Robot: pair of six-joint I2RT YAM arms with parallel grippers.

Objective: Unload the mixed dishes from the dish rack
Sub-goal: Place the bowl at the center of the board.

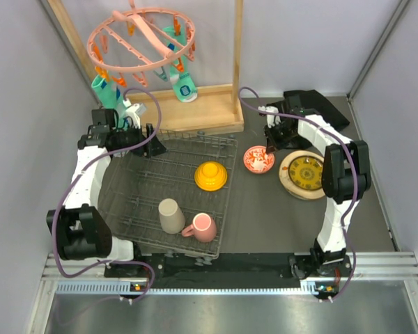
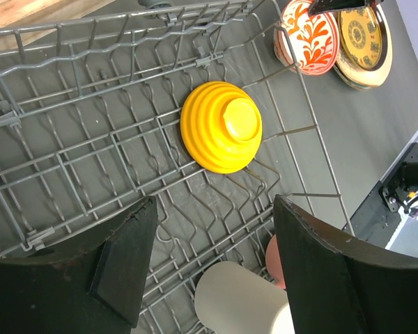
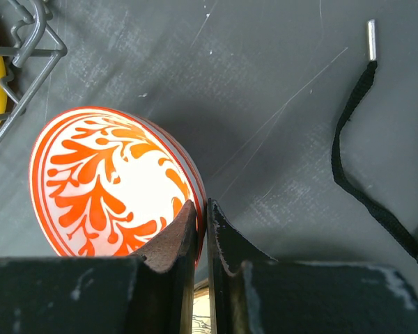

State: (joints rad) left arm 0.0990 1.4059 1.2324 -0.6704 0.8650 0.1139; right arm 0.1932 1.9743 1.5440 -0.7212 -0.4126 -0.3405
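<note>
The right pincer [image 3: 202, 203] is clenched on the rim of the red-white bowl [image 3: 104, 181], one finger inside the lip and one outside. The bowl sits mouth-up over the dark worktop [image 1: 265, 216], outside the dish rack [image 1: 146, 181] and just off the rack's 3 o'clock side. I cannot tell whether its base is touching the surface. At 3 o'clock from the bowl, close beside it, the yellow patterned plate [image 1: 306, 172] lies flat on a cream plate.

The left pincer [image 2: 214, 209] is released, its jaws spread wide with nothing between them. It hangs over the rack's far edge, at about 12 o'clock from the rack's middle.

Three pieces are in the rack. The yellow bowl [image 2: 221, 125] is upside down near the right side. The beige cup [image 1: 171, 215] is toward the near edge, at about 7 o'clock from the yellow bowl. The pink mug [image 1: 203, 227] is just beside the cup at its 4 o'clock, with its handle turned toward the cup.

At 12 o'clock beyond the rack stands a wooden frame [image 1: 195, 111].
</note>
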